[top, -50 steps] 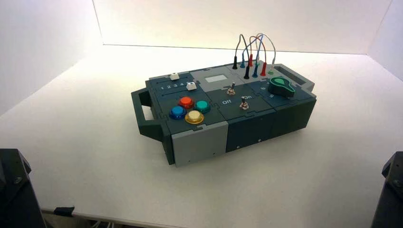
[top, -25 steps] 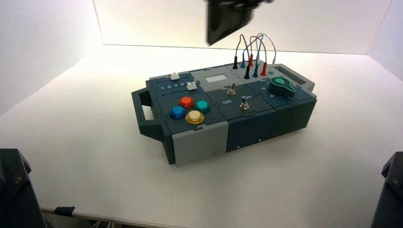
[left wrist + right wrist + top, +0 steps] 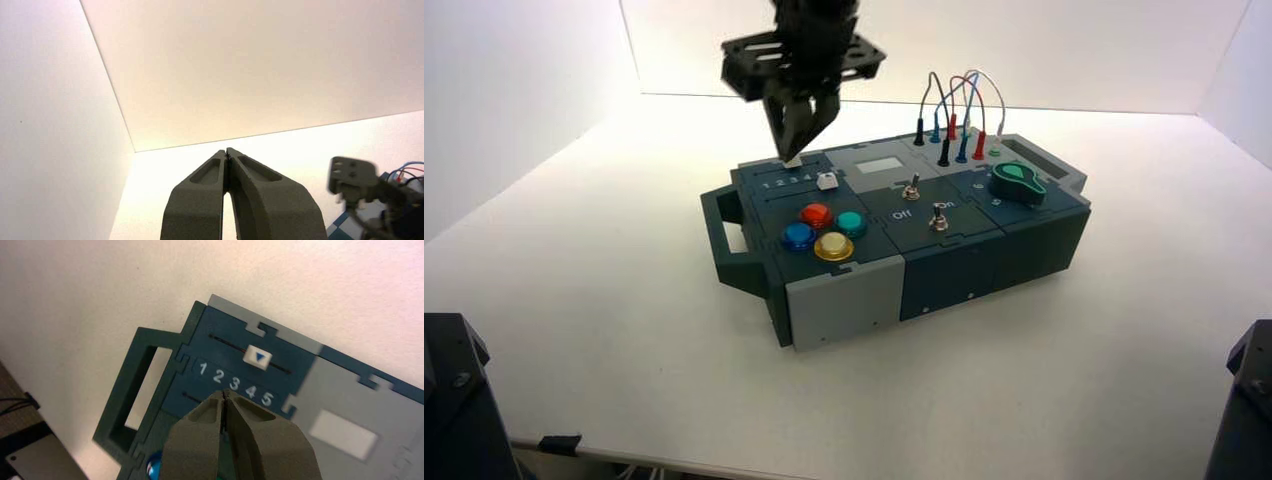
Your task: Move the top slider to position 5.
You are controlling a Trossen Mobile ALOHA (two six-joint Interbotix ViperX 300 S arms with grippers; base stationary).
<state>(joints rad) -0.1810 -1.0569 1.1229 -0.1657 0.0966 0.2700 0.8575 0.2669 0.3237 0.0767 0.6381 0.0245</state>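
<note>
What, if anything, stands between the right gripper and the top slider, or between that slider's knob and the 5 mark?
Nothing visible does. The right gripper, shut, hangs just above the top slider, with only bare panel between them. The dark slot toward the 5 is bare.

Right gripper [image 3: 796,140]: above the box's far left corner — tips just over the top slider [image 3: 791,160]
Box [image 3: 944,270]: on the white table [image 3: 624,330]
</note>
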